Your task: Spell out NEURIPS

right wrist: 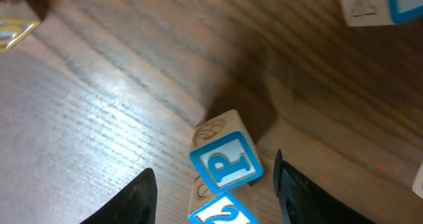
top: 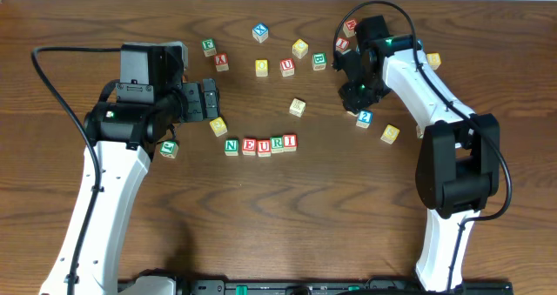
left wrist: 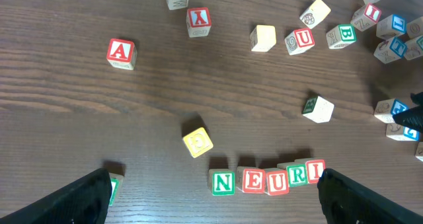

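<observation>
Blocks N, E, U, R, I [top: 260, 145] stand in a row at the table's middle and also show in the left wrist view [left wrist: 268, 179]. A blue-lettered P block [right wrist: 225, 161] lies between the fingers of my right gripper [right wrist: 213, 187], which is open and straddles it without gripping. A second blue-faced block [right wrist: 221, 215] touches the P block on the near side; its character is cut off. In the overhead view my right gripper [top: 355, 93] hovers at the right-hand cluster. My left gripper [top: 210, 99] is open and empty, above and left of the row.
Loose blocks are scattered across the back: red A [top: 221, 60], green F [top: 209, 46], red U [top: 286, 66], green B [top: 319, 61]. A yellow block [top: 218, 126] and a green block [top: 169, 149] lie by the left gripper. A blue block [top: 365, 117] and a yellow one [top: 390, 134] lie at the right.
</observation>
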